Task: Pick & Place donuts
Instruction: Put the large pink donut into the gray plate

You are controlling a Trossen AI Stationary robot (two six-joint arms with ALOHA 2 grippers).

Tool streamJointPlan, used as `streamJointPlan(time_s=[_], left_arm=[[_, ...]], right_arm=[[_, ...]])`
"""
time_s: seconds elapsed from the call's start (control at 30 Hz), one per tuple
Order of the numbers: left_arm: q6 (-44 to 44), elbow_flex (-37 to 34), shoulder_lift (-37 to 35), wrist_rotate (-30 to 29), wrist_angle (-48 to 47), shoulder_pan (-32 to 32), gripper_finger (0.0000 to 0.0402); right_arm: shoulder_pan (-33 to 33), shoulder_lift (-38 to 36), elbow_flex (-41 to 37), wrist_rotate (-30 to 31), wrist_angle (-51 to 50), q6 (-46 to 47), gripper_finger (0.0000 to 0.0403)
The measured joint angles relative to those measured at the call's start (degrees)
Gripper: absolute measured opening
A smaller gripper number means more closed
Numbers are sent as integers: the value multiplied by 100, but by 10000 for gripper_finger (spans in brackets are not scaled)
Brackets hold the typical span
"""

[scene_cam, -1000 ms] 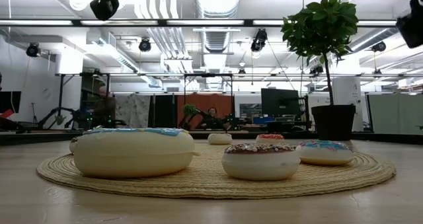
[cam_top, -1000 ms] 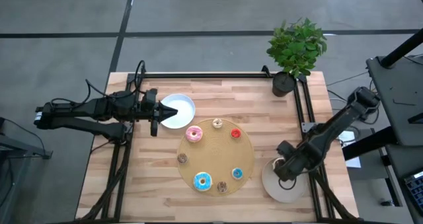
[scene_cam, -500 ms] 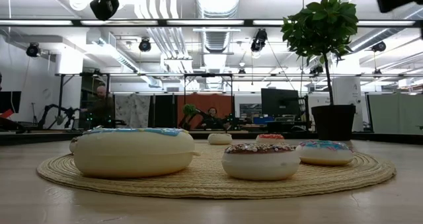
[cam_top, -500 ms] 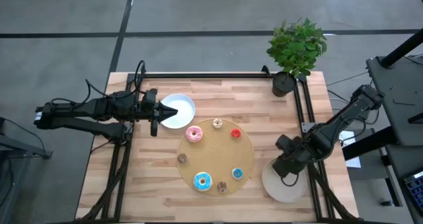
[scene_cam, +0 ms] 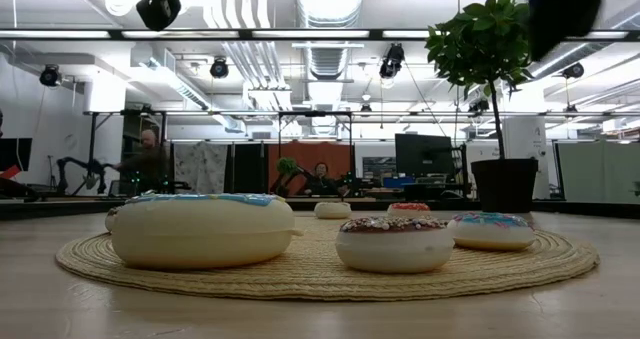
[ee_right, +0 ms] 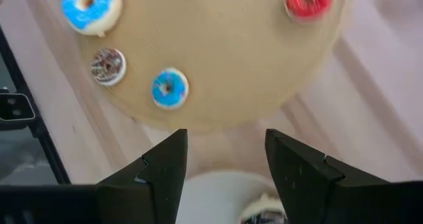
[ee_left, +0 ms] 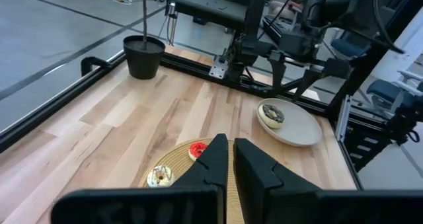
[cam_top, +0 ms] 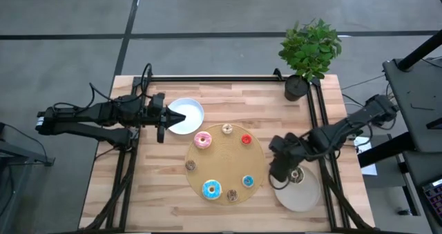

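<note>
The right tool is seen with its fingers spread and nothing between them, held over the gap between the right edge of the woven mat and the beige plate. In the right wrist view the bare worktop and the plate's near rim are framed between the two fingers, and no donut is pinched.

One chocolate-iced donut is already set on the beige plate, near its far rim; this is judged to be the only delivery made so far.

On the mat seven donuts are left: a pink iced donut at the far left, a pale tan donut at the far edge, a red donut at the far right, a small brown donut at the left, a large blue iced donut at the near edge, a sprinkled brown donut just beside it, and a small blue donut at the near right.

The left tool is pressed together and is parked at the left rim of the white plate, which is seen to hold nothing.

Most of the task is therefore judged to be still ahead.
</note>
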Motion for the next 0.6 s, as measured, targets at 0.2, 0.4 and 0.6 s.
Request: streamJointPlan(time_s=[0.2, 0.4, 0.6], left_arm=[[0, -1, 0, 4, -2, 0, 0], [13, 1, 0, 6, -2, 2, 0], [17, 0, 0, 9, -1, 1, 0]], right_arm=[[-460, 675, 754, -5, 5, -832, 194], [-1014, 1161, 1300, -73, -10, -1158, 194], [-1541, 1407, 1505, -468, -14, -1459, 194]])
